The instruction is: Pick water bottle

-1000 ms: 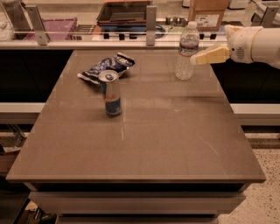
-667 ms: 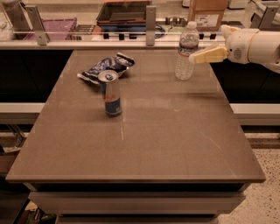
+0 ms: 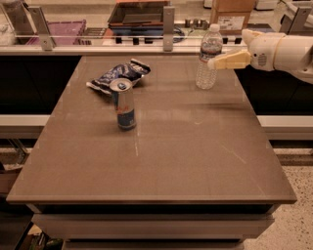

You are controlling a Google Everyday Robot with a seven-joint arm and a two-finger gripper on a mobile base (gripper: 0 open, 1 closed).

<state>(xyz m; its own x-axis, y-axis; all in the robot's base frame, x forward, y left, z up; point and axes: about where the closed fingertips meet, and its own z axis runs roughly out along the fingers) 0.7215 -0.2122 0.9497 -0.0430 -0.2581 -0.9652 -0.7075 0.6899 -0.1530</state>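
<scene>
The water bottle [image 3: 207, 59] is a clear ribbed plastic bottle with a white cap. It stands upright near the far right part of the brown table [image 3: 186, 161]. My gripper [image 3: 215, 62] is pale cream on a white arm and reaches in from the right at about the bottle's shoulder height. Its tip lies against or just in front of the bottle's right side. I cannot tell whether it touches the bottle.
A slim blue-silver can [image 3: 125, 105] stands left of centre. A crumpled blue snack bag [image 3: 117, 75] lies behind the can. Beyond the table's far edge is a counter with a rail, a dark tray [image 3: 139, 14] and a cardboard box [image 3: 232, 12].
The gripper has moved a little to the left and slightly up, closer to the bottle. The bottle, can and bag have not moved.
</scene>
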